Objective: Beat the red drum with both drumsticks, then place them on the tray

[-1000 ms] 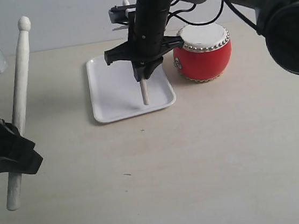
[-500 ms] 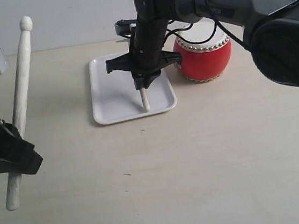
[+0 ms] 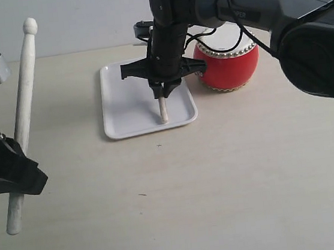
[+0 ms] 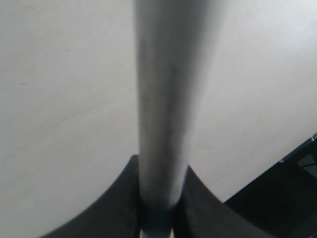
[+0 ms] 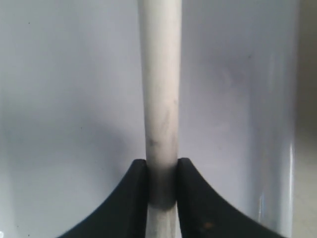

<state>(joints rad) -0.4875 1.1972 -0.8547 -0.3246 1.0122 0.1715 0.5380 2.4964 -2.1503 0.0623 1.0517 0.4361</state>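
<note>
Two pinches | right fingers (image 5: 126,198): right drumstick (image 3: 162,108) lowered toward tray (image 3: 125,105) | left fingers (image 4: 119,203): left drumstick (image 3: 23,93) unmoved

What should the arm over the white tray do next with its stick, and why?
Probably tilt the drumstick flat and let go. The right gripper holds it at a slant with the lower end down in the tray, so only laying it down remains.

Red drum (image 3: 228,67) showed a glossy body and shiny metal studs, tray (image 3: 123,115) looked smooth glossy white plastic, drumsticks (image 3: 23,105) appeared matt pale wood, faintly scuffed, table (image 3: 234,184) was matt.
</note>
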